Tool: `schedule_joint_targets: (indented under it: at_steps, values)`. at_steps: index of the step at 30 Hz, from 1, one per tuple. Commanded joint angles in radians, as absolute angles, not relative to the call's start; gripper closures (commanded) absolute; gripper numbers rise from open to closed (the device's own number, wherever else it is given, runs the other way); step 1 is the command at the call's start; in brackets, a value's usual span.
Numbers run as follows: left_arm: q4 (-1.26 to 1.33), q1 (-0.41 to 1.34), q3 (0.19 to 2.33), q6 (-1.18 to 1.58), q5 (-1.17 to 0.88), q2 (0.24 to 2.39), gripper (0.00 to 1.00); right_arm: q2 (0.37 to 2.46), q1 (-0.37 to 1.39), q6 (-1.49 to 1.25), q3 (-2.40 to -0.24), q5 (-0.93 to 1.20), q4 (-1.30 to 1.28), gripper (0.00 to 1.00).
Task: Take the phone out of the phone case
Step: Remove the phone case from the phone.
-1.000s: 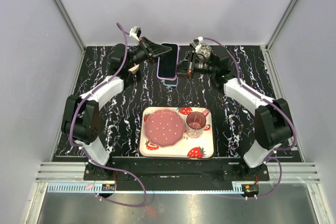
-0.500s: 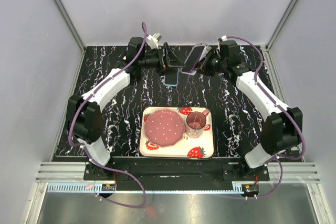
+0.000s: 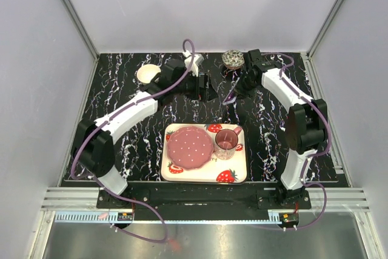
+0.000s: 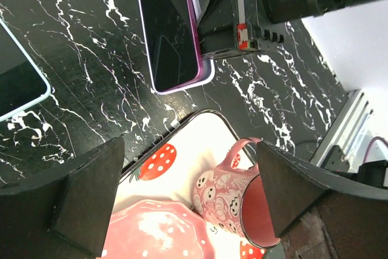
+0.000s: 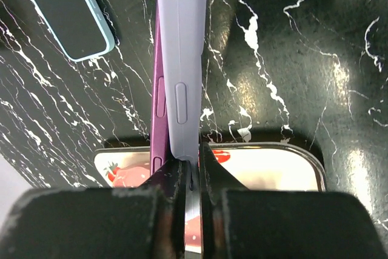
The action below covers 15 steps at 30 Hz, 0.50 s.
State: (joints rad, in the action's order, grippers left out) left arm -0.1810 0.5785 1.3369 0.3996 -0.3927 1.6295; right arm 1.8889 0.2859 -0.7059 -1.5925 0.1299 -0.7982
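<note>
One phone has a sky-blue rim, rounded corners and a dark, smooth face. It lies flat on the black, white-veined table [image 3: 273, 125]. There is one such phone. The right wrist view shows it best: its long axis runs on a slant, and the one short end in view is turned roughly toward the tray. In the left wrist view only one rounded corner shows, at the frame's left edge. In the top view the left arm covers it.

Apart from it is a single lilac phone [image 5: 182, 40] case, with another phone partly out of it and still against it. The case has a pale matte back and a slim side button; its phone has a deeper purple rim and a glossy dark screen. This phone stands on edge, its long axis reaching straight out from the right gripper [image 5: 191, 168]. That gripper's fingers are pressed together on one end of the case. Whether the far end touches the table cannot be told.

The left gripper [image 4: 188, 168] hangs above with its fingers spread wide and nothing between them.

Nearer the arm bases sits one white rounded-rectangular tray [image 3: 200, 176] printed with strawberries. It carries one pink dotted plate [image 3: 190, 148] with a wavy rim and one pink mug [image 3: 225, 142]. At the far side of the table are one small cream bowl [image 3: 147, 73] and one round glittery object [image 3: 232, 59].
</note>
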Motion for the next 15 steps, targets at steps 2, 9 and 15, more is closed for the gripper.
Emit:
schedule_joint_targets:
  at_steps: [2, 9, 15]
  values:
    - [-0.048, 0.610, 1.324, 0.311, -0.322, 1.638, 0.09, 1.856, 0.290, -0.817, -1.660, 0.164, -0.853, 1.00]
    - [-0.121, 0.745, 1.405, 0.121, -0.078, 1.706, 0.10, 1.861, 0.290, -0.926, -1.693, 0.147, -0.969, 1.00]
    - [-0.077, 0.762, 1.427, 0.140, -0.078, 1.752, 0.17, 1.873, 0.290, -0.965, -1.694, 0.169, -0.999, 1.00]
